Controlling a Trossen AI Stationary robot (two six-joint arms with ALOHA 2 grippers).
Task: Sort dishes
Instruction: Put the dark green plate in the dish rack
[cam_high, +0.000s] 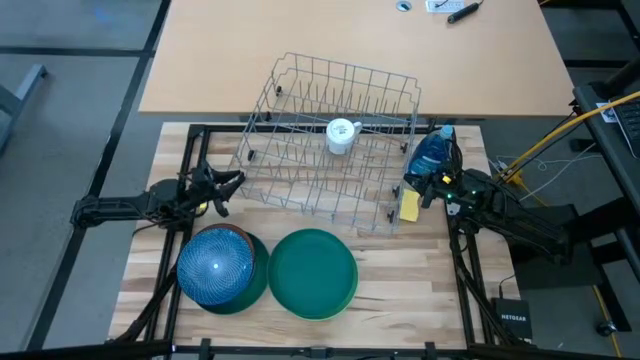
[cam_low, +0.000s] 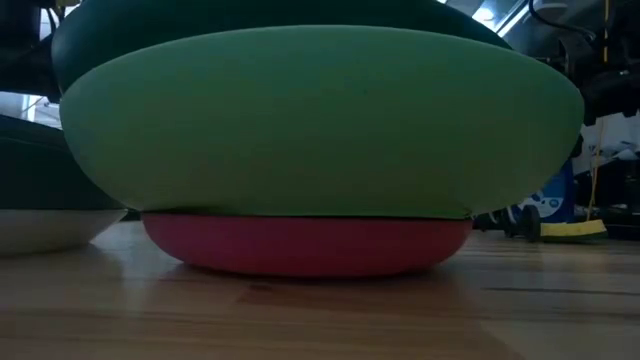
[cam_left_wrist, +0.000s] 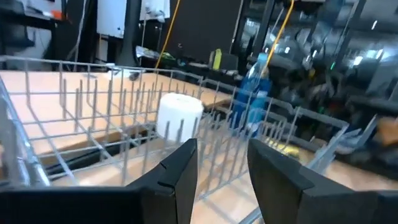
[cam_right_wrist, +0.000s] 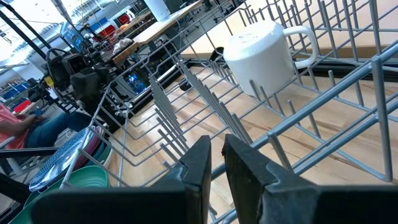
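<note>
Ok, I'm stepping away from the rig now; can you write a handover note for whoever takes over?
Left gripper: open, empty, at the wire dish rack's left side.
Right gripper: jaws slightly apart, empty, at the rack's right side.
White mug is upside down in the rack.
Blue patterned plate tops a stack beside the green bowl, both on the table's near edge.
Done: mug racked. Left: the dishes on the table.

Even light; blurred, dim low view.

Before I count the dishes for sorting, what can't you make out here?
- High view: the blue patterned plate covers its stack, so the dishes under it can't be counted.
- Low view: the green bowl fills the frame and hides the rack.
- Left wrist view: the blue bottle is blurred, label unreadable.
</note>
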